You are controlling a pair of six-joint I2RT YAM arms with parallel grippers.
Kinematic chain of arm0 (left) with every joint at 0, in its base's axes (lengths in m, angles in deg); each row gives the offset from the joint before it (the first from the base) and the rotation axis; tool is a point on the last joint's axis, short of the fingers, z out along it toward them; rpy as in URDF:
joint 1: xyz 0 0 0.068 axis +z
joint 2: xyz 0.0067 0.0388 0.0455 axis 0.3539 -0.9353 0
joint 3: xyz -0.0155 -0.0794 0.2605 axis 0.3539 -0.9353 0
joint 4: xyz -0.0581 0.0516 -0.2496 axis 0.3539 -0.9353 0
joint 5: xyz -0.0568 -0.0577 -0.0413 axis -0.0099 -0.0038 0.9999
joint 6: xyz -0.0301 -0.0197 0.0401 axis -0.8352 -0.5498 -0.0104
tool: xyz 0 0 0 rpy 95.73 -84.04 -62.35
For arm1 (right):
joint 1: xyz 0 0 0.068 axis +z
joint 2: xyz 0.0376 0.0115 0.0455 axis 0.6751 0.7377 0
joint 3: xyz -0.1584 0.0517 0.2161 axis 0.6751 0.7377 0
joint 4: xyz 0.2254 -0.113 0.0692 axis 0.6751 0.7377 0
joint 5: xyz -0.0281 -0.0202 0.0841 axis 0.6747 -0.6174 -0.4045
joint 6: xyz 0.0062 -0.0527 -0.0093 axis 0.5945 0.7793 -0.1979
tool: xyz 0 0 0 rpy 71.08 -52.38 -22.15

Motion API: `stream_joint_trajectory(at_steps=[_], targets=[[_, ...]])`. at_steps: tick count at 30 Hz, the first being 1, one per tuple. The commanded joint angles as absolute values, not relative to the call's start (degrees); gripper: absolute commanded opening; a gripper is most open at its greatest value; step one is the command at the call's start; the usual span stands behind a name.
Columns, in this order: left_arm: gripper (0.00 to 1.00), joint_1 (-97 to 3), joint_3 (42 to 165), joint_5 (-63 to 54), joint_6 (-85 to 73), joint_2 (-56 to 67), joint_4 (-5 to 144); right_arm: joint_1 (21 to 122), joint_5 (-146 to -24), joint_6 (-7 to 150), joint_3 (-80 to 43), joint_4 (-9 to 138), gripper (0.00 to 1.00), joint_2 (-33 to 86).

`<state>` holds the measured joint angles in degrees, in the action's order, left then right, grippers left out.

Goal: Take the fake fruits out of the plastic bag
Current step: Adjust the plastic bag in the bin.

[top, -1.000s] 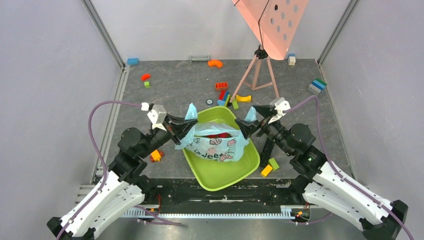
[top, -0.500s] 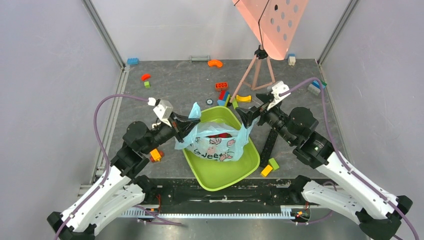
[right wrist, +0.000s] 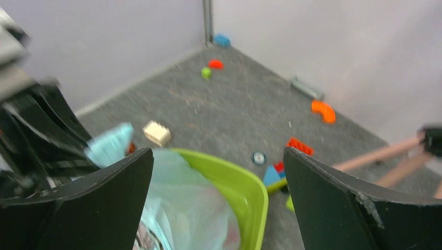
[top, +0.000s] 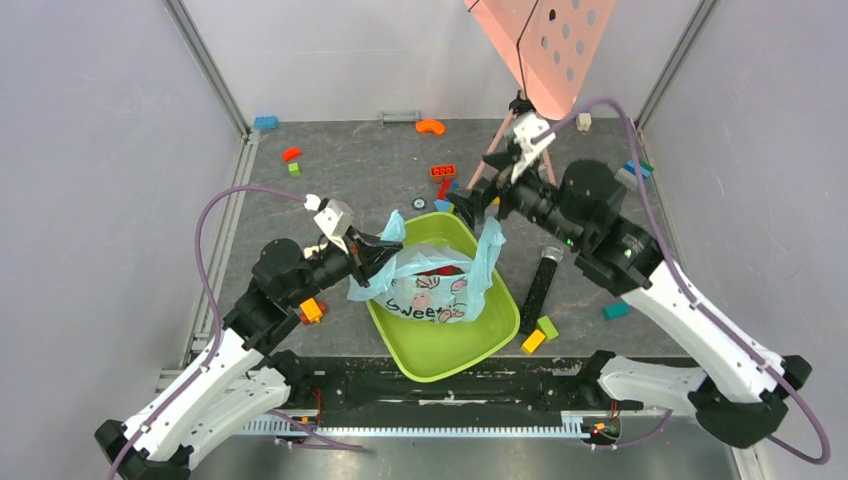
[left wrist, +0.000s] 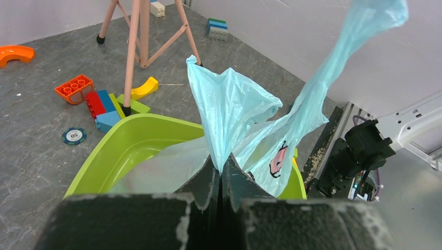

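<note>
The light-blue plastic bag [top: 435,290] with cartoon prints sits in the lime-green tub [top: 450,345]. My left gripper [top: 385,252] is shut on the bag's left handle and holds it up; in the left wrist view [left wrist: 221,169] the film is pinched between the closed jaws. My right gripper [top: 463,206] is open and empty, above the tub's far rim; the bag's right handle [top: 490,240] stands free. In the right wrist view [right wrist: 219,153] the fingers are wide apart over bag [right wrist: 177,208] and tub [right wrist: 245,182]. A red fake fruit [top: 432,271] shows in the bag's mouth; the others are hidden.
A pink tripod stand [top: 515,140] is just behind my right gripper. Toy blocks [top: 445,185] and a poker chip [top: 419,203] lie beyond the tub. A black cylinder [top: 540,280] and more blocks [top: 540,333] lie right of the tub; an orange block [top: 312,310] lies left.
My right gripper has risen back toward the tripod. The bag's right handle still stands up. My left gripper still holds the left handle.
</note>
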<state>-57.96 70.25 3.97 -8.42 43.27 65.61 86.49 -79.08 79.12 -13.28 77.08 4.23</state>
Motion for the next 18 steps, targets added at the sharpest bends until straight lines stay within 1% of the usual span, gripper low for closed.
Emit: stream_joint_trajectory(at_steps=[1,2,3,7,8,9,10,13,15,16,18], targets=[[0.02,-57.8,72.9,4.3,-8.9,43.4,65.3,87.3,-86.5,78.4,-28.8,81.9,0.98,11.5],[0.02,-57.8,72.9,4.2,-8.9,43.4,65.2,88.5,-86.6,78.4,-30.6,81.9,0.98,12.7],[0.02,-57.8,72.9,4.1,-8.9,43.4,65.1,89.8,-84.3,78.4,-32.5,82.8,0.98,14.4],[0.02,-57.8,73.0,3.7,-9.2,43.6,65.0,96.7,-74.7,78.4,-43.3,92.5,0.98,22.0],[0.02,-57.7,73.2,3.5,-9.3,43.8,65.0,98.5,-72.8,78.4,-44.2,93.9,0.97,23.0],[0.02,-57.8,73.4,3.3,-9.4,43.9,64.9,100.4,-71.1,77.0,-43.7,94.4,0.93,23.2],[0.02,-57.8,73.7,3.2,-9.5,44.0,64.8,101.9,-69.5,76.4,-42.7,94.3,0.86,22.9],[0.02,-57.8,75.1,3.0,-9.6,44.0,64.5,106.2,-66.3,74.9,-37.1,92.9,0.53,20.9],[0.02,-57.8,75.8,3.4,-9.7,43.9,64.7,107.8,-65.3,73.3,-33.4,91.9,0.34,19.4],[0.02,-57.8,76.0,3.8,-9.8,44.0,64.9,108.5,-64.7,72.4,-31.5,91.8,0.27,18.9],[0.02,-57.8,76.0,5.3,-9.8,44.5,66.0,109.1,-63.4,70.3,-27.7,91.9,0.18,17.7]])
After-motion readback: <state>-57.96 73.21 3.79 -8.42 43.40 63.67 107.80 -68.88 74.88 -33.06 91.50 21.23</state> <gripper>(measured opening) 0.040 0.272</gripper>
